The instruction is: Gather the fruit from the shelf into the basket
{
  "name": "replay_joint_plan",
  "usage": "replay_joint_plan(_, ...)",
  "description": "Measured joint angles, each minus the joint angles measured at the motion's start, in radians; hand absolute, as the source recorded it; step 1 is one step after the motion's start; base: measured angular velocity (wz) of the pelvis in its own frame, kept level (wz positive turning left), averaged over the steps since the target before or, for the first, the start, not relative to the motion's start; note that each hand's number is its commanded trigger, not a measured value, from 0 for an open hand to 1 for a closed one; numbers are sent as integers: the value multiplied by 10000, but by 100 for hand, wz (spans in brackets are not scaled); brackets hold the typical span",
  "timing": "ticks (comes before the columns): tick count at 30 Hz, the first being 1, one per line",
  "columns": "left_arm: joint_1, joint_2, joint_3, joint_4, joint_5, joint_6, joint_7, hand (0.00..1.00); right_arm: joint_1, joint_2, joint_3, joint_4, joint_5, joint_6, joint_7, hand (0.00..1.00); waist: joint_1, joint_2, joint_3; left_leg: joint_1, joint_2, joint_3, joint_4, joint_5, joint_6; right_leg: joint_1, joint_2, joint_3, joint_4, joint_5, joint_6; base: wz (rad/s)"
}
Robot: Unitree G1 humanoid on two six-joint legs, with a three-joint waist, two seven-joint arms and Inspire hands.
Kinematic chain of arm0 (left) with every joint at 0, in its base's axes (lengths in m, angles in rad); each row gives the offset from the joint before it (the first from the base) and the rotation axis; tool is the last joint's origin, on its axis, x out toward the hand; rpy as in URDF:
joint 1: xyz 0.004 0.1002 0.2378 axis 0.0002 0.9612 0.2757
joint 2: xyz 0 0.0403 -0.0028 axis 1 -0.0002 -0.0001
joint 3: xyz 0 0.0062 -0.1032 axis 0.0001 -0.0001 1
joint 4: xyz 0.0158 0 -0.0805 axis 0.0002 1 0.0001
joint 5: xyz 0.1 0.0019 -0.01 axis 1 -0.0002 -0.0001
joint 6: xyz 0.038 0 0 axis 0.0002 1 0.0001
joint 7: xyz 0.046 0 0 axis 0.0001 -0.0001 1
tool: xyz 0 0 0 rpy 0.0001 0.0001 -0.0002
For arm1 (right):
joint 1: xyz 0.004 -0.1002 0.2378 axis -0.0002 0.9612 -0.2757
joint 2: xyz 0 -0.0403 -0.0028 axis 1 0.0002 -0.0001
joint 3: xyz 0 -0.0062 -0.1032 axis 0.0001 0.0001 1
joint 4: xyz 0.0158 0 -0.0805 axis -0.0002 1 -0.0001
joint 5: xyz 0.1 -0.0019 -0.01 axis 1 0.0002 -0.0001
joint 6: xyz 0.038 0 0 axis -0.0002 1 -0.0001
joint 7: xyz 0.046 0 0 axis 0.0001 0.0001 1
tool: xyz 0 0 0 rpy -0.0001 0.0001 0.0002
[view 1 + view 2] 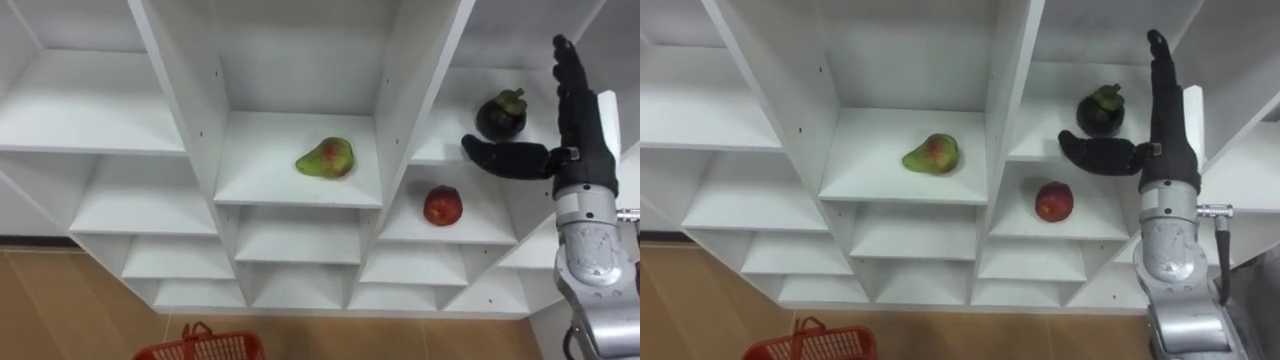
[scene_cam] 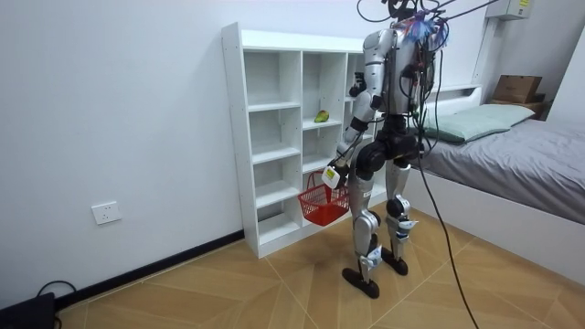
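Left eye view showed my right hand (image 1: 582, 148), fingers spread straight, near the mangosteen (image 1: 501, 117). My left hand (image 2: 335, 174) gripped the red basket (image 2: 322, 208).

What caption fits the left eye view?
Right hand open near the mangosteen; pear and red fruit sit in the closet.

My right hand (image 1: 573, 150) looks matt black plastic above dull silvery metal casing, the closet (image 1: 262, 165) smooth matt white board, the pear (image 1: 325, 158) waxy and glossy, the basket (image 1: 205, 350) red plastic.
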Motion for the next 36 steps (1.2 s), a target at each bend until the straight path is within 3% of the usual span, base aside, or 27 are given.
replay_joint_plan(10,27,35,407,-151,258,208,-139,100,-1342,-21,-100,1088,97,407,289,0,-8,-229,31,-56,-2,-79,79,0,1,13,-15,-81,6,4,-7,2)
replay_joint_plan(15,29,4,591,-212,290,279,-140,100,-1823,-28,-134,1701,65,451,658,0,15,-233,24,-66,-1,-92,87,0,1,20,-18,-107,-9,4,-7,0)
replay_joint_plan(20,29,1,662,-212,469,280,-127,100,-1885,-38,-201,2359,57,454,873,0,20,-196,8,-121,-2,-212,97,0,1,14,-23,-209,-5,7,-11,5)
replay_joint_plan(25,58,-26,667,-215,679,284,-105,100,-1884,-39,-198,2616,25,455,1125,0,-27,-50,-99,-116,-1,-251,111,1,0,52,-35,-331,11,10,-16,3)
replay_joint_plan(36,141,-25,773,-188,572,283,-91,100,-1871,-40,-204,3175,-4,564,1508,0,-50,-94,-71,-49,-9,-310,239,4,-1,214,-80,-538,12,17,-28,2)
